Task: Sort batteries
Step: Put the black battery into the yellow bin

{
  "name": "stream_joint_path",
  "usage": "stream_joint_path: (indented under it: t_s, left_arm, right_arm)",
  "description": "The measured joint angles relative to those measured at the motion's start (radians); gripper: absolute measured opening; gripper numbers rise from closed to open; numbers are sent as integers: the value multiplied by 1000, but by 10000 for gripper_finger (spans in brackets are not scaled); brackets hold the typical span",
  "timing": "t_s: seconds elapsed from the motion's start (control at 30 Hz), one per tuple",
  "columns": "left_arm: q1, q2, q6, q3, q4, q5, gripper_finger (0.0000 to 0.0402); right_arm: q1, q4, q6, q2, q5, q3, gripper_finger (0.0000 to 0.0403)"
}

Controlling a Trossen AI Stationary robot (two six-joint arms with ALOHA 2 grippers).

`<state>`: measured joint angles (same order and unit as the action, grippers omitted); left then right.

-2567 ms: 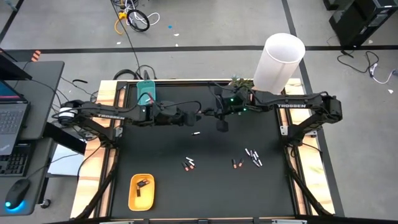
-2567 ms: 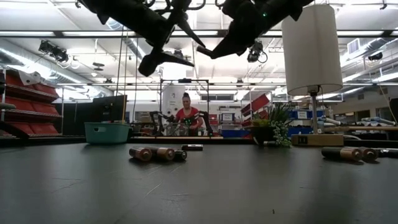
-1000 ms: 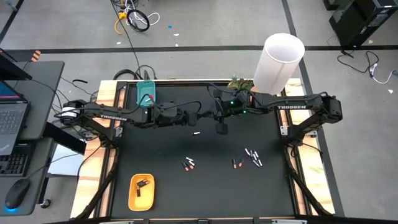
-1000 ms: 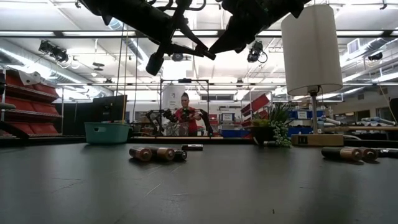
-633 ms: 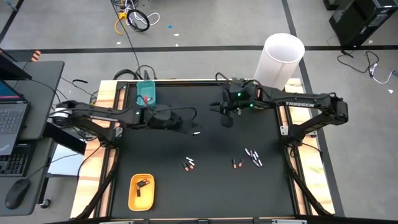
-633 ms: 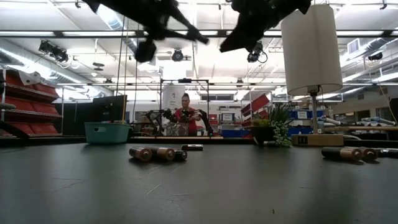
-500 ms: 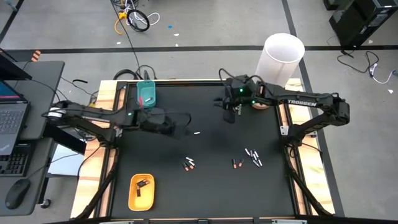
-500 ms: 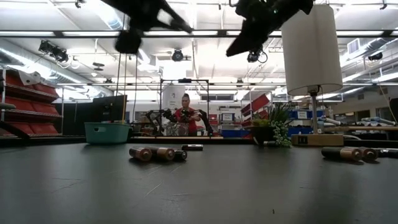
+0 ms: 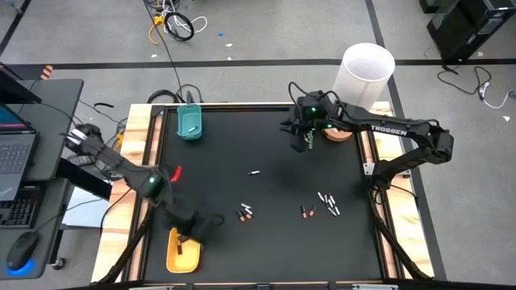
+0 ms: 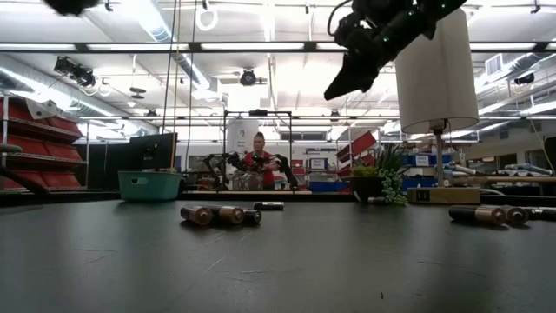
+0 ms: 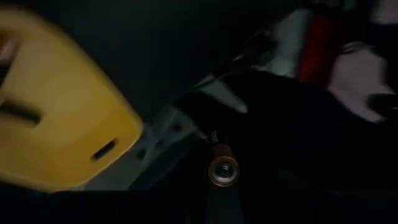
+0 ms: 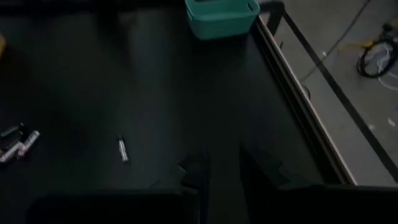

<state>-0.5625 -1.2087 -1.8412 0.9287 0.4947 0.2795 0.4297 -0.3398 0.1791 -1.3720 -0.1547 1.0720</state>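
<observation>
Grey floor [image 9: 266, 36], white lamp shade [image 9: 363, 72], red shelving [image 10: 35, 143], ceiling strip lights [image 10: 261, 48]

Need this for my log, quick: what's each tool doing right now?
Left tool: closed on a dark battery with a copper-orange end, by the yellow tray.
Right tool: open, empty.

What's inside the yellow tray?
The yellow tray holds two dark batteries that show. The left pincer hangs over the tray's top corner, gripping another battery. Whatever lies under the pincer is covered.
</observation>
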Motion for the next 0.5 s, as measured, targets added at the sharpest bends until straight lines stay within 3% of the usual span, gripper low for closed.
stream_joint_path:
  t_s: [0.2, 0.5]
  left_arm:
    - [-82, -69, -99, 0, 109, 14, 65]
    - [-119, -209, -87, 0, 129, 33, 65]
  right_arm:
    - [-10, 92, -19, 0, -23, -7, 70]
    - [-10, 114, -43, 0, -25, -7, 67]
